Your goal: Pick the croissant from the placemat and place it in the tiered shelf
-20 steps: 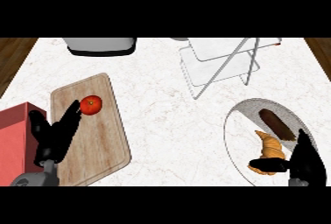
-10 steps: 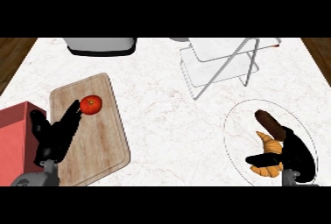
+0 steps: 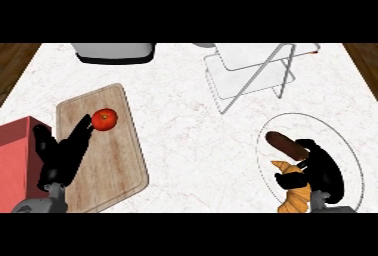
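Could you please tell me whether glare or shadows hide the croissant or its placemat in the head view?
Head view: the light is even, with no glare on the counter and no dark shadows. The croissant shows plainly, partly covered by the right hand. The pale placemat nearly blends into the counter, showing only a thin outline.

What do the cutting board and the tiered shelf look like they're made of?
The cutting board looks like pale, matte wood, going by its brown grain streaks. The tiered shelf seems to be thin grey metal rods with flat, whitish, slightly see-through tiers, perhaps plastic or glass; I cannot tell which.
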